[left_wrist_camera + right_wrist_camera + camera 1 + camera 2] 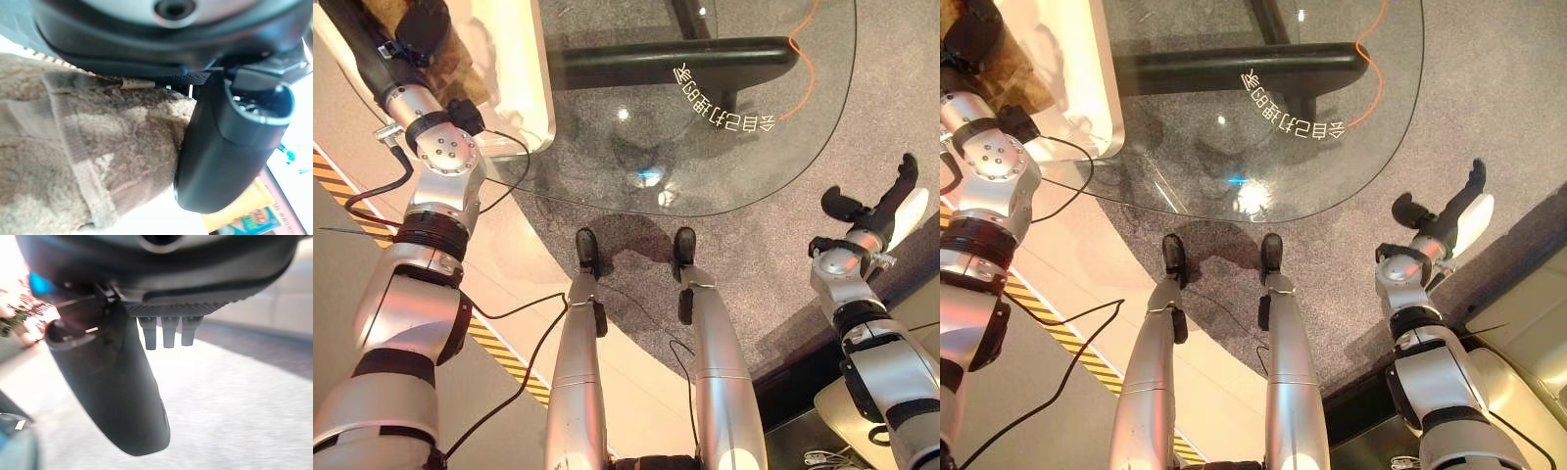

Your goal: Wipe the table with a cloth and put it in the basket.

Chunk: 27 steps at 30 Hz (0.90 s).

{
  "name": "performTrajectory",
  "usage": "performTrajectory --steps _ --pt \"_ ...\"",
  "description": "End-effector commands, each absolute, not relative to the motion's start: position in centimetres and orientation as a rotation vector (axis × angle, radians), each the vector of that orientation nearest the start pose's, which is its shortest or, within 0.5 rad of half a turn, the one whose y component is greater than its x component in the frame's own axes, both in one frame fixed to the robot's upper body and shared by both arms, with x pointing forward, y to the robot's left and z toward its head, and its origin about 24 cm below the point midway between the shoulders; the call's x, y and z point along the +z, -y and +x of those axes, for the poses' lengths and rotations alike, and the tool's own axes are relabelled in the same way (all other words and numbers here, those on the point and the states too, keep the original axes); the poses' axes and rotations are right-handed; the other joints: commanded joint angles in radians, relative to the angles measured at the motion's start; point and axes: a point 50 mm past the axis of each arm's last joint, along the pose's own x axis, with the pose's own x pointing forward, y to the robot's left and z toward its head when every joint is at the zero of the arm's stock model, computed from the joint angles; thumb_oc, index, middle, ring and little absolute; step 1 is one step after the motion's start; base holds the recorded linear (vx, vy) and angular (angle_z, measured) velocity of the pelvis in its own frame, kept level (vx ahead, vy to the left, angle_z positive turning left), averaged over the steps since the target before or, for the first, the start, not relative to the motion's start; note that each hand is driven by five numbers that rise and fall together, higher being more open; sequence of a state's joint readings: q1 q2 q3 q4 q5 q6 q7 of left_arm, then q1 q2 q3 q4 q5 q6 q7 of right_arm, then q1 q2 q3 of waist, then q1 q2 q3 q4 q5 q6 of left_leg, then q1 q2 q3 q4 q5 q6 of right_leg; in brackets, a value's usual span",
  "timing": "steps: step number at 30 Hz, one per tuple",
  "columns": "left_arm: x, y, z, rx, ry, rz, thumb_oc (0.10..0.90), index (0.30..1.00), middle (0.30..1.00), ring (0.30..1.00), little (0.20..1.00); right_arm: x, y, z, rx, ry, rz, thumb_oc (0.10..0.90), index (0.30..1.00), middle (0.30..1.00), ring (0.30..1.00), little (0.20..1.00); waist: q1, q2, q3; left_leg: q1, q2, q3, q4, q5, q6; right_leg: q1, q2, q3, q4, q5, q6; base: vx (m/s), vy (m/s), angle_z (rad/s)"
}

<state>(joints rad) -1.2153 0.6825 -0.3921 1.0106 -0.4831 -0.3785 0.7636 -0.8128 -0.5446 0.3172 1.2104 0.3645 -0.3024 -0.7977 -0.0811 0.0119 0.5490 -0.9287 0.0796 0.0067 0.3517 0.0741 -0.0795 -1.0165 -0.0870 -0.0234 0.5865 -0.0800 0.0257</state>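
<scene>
A fluffy brown cloth (460, 57) is above the white tray (524, 88) at the far left. My left hand (416, 27) holds it there. In the left wrist view the cloth (88, 156) bunches up against the palm, and the dark thumb (230, 147) presses against its side. My right hand (876, 208) hangs over the grey carpet at the right, away from the table. Its fingers are straight and hold nothing, and the right wrist view shows its thumb (112, 396) over bare floor.
A rounded glass table (705, 157) stands straight ahead on a dark base bar (675, 64), with an orange cable (808, 59) under it. Yellow-black striped tape (499, 352) crosses the floor at the left. A pale object (842, 411) sits at the lower right.
</scene>
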Motion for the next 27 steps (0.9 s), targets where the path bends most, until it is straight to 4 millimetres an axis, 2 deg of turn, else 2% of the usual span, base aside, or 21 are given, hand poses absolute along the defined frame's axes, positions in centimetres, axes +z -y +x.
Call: performTrajectory --steps 1,6,11,27 --pt "36.0 -28.7 35.6 0.884 0.877 0.173 0.1 0.3 0.3 0.3 0.2 9.6 32.2 34.0 -0.987 0.008 -0.39 0.8 0.9 0.9 0.9 0.9 0.019 0.009 -0.029 0.017 -0.013 0.007 0.084 -0.116 0.034 0.078 0.019 -0.051 -0.084 -0.006 0.016 0.01 0.03 -0.03" --pt "35.6 -28.8 36.1 0.899 0.805 0.274 0.1 0.3 0.3 0.3 0.2 8.1 32.6 33.3 -0.968 -0.076 -0.42 0.8 0.9 0.9 0.9 0.9 0.013 0.011 -0.029 0.02 -0.012 0.014 0.08 -0.111 0.035 0.077 0.02 -0.05 -0.087 -0.002 0.014 0.01 0.032 -0.05" --pt "35.2 -29.0 36.5 0.89 0.749 0.318 0.1 0.3 0.3 0.3 0.2 7.7 32.5 33.2 -0.958 -0.091 -0.43 0.8 0.9 0.9 0.9 0.9 0.008 0.015 -0.029 0.017 -0.013 0.018 0.078 -0.109 0.037 0.069 0.018 -0.047 -0.085 0.002 0.014 0.0 0.02 -0.02" --pt "34.2 -29.0 37.5 0.808 0.622 0.387 0.1 0.3 0.3 0.3 0.2 8.5 32.1 33.8 -0.95 -0.064 -0.434 0.8 0.9 0.9 0.9 0.9 0.005 0.017 -0.029 0.012 -0.017 0.022 0.07 -0.098 0.035 0.058 0.013 -0.047 -0.093 0.017 0.017 0.0 0.0 0.0"
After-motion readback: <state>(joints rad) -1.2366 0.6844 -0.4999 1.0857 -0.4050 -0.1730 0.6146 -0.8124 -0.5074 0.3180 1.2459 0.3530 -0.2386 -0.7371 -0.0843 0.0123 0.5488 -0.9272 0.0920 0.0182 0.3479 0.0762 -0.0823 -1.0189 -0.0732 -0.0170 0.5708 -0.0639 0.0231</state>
